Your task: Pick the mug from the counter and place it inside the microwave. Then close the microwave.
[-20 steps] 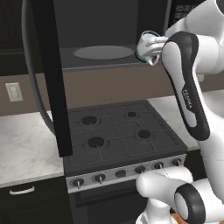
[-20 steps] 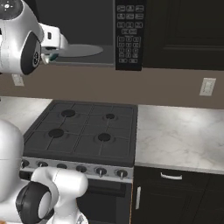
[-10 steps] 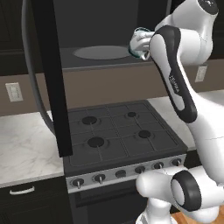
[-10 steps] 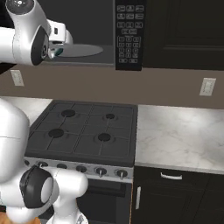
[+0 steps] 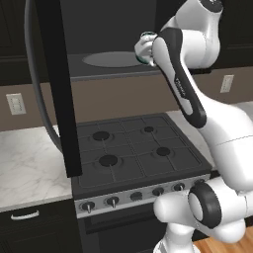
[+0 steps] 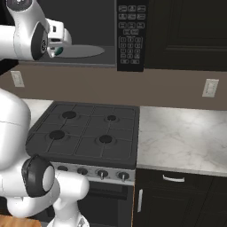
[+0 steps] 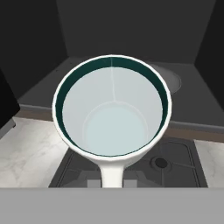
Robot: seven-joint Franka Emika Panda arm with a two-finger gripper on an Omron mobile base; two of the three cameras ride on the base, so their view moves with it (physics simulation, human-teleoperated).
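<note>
The fingers (image 7: 113, 181) grip the mug (image 7: 112, 109) by its handle, holding it in the air at the mouth of the open microwave (image 5: 106, 64), above the stove (image 5: 131, 153). The carrying step is in hand; next, the mug likely needs moving inward and lowering onto the turntable (image 6: 84, 51). The fingertips are mostly hidden behind the mug, and the door (image 5: 62, 89) is cut off at the top.

A home kitchen. A black gas stovetop (image 6: 84, 135) with front knobs sits between marbled counter (image 6: 186, 139) runs over black drawers. A built-in microwave (image 6: 111, 37) hangs above, its door (image 5: 57, 84) open.
</note>
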